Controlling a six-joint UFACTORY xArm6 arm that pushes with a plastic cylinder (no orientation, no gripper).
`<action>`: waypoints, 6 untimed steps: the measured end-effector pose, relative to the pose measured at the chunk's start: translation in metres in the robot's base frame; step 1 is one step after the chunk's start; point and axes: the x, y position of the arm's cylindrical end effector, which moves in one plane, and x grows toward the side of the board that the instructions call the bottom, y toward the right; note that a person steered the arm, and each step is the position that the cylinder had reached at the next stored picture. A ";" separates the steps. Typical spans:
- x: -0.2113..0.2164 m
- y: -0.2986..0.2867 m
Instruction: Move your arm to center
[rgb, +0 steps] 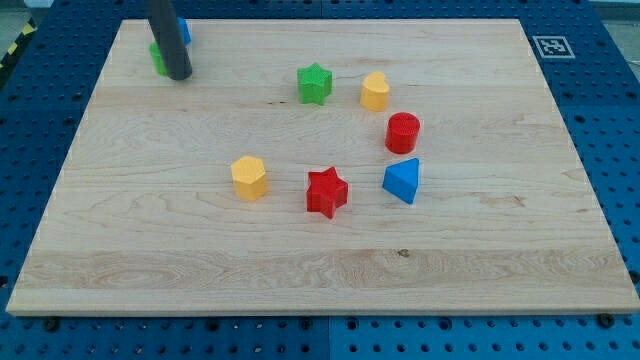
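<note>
We have no fingers, only my tip (180, 74), a stiff rod. It sits far up at the view's top left, touching a green block (157, 57) and a blue block (184, 30). Nothing needs grabbing. The board's (300, 260) middle, ringed by little light blocks, looks bare.

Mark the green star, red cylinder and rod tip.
green star (315, 83), camera view, top face centre
red cylinder (403, 131), camera view, middle of its side
my tip (180, 74), camera view, rod's very end
</note>
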 end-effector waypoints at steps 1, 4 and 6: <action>-0.006 -0.006; 0.069 0.116; 0.086 0.251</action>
